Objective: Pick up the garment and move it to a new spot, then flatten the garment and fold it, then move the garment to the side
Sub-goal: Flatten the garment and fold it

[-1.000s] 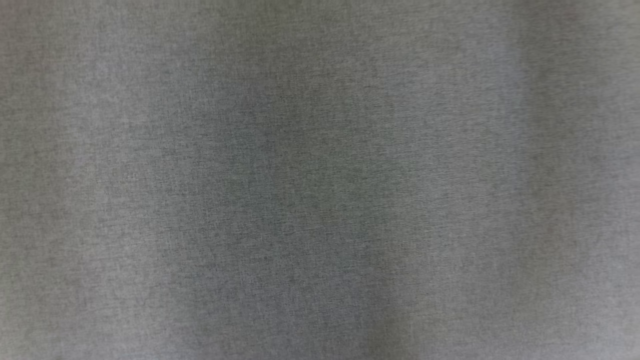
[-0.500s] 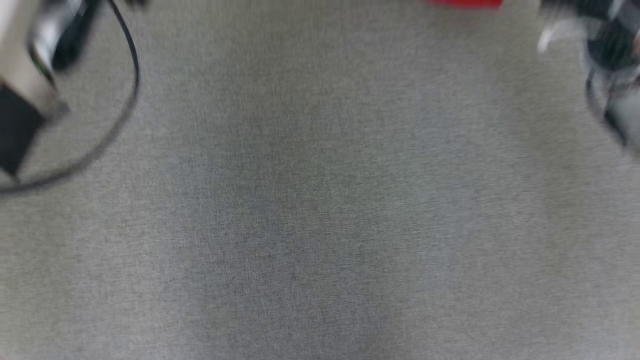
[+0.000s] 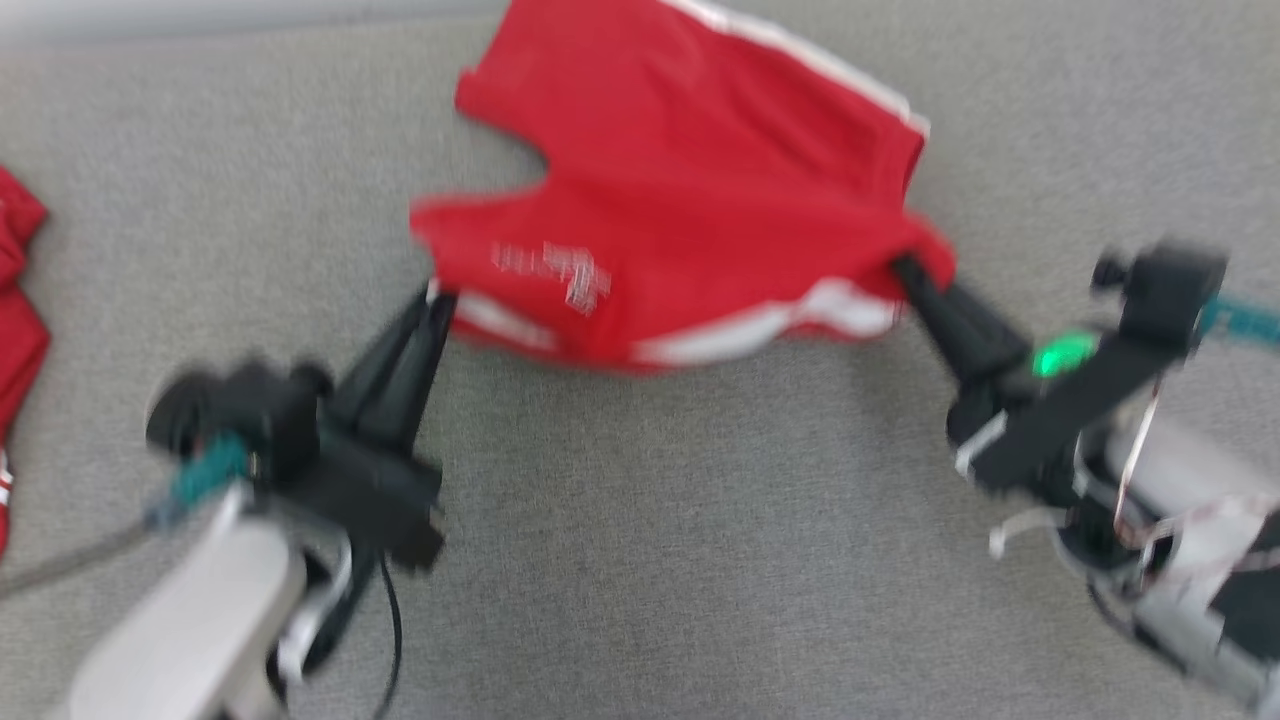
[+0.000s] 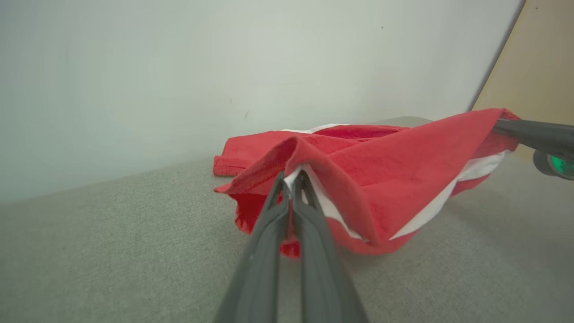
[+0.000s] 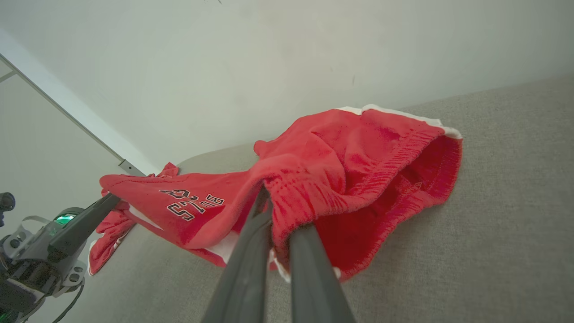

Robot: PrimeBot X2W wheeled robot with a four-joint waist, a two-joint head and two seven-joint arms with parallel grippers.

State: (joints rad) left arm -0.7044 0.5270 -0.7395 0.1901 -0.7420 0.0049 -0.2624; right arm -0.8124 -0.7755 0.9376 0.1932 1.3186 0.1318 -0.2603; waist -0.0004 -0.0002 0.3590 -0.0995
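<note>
A grey cloth-covered counter (image 3: 640, 560) meets a pale wall. My left end effector (image 3: 437, 296) and right end effector (image 3: 903, 266) each clamp the near edge of the red garment (image 3: 690, 190), raised. Its far part seems to rest on the counter, though blur hides detail. Both pinches are thin, so spreading too hard could slip a corner free.

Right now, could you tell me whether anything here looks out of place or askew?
Nothing looks damaged or spilled. The red shorts hang askew: the left gripper and right gripper pinch their near edge, and the cloth sags bunched between them onto the grey surface. A second red garment lies crumpled at far left.
</note>
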